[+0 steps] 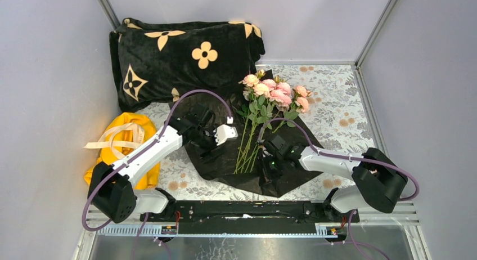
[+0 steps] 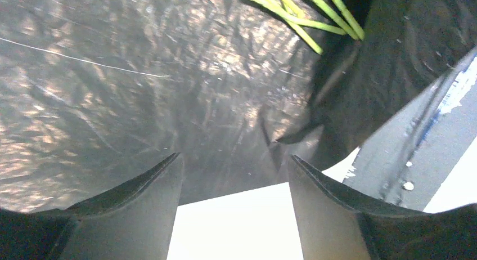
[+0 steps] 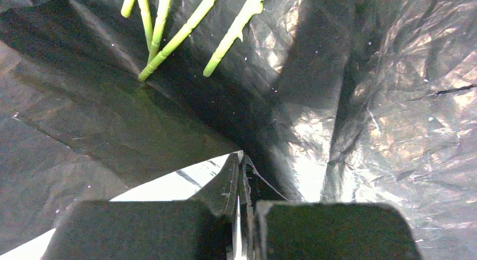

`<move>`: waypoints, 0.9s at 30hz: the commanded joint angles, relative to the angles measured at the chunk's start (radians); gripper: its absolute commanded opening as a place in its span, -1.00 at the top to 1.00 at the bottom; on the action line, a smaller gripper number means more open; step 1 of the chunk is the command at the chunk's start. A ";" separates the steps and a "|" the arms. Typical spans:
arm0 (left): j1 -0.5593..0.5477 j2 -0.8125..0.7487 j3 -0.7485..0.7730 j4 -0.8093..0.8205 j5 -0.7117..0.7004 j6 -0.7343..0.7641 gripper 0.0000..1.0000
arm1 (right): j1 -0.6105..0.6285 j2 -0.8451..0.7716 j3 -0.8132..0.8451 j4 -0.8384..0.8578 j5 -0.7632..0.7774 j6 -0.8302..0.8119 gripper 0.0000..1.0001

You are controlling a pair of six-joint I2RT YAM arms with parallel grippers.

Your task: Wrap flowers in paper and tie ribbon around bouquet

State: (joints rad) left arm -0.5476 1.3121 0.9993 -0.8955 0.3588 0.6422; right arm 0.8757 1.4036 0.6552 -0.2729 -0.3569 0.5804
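At frame centre, the flowers (image 1: 274,92) lie on the paper (image 1: 225,173). The left end effector (image 2: 233,164) hovers open above it; the right end effector (image 3: 238,173) pinches its edge.

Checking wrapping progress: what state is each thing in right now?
paper: spread out, crinkled, an edge pinched.
flowers: lying loose on the paper, unwrapped.
ribbon: untied, lying on the yellow cloth.
left gripper: open, over the paper.
right gripper: shut on the paper.
blanket: folded, at the back.
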 commanded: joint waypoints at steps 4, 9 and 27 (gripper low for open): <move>-0.017 -0.018 -0.090 -0.116 0.094 0.140 -0.66 | -0.020 0.015 0.066 -0.057 0.001 -0.039 1.00; -0.031 -0.020 -0.172 -0.083 0.084 0.193 -0.78 | -0.026 0.018 0.076 -0.071 0.001 -0.043 1.00; -0.094 0.010 -0.280 0.249 0.107 0.042 -0.30 | -0.048 0.010 0.069 -0.117 0.004 -0.067 1.00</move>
State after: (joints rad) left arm -0.6373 1.3289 0.7269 -0.7288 0.4671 0.6991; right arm 0.8425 1.4284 0.6994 -0.3500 -0.3573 0.5438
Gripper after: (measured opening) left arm 0.784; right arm 0.011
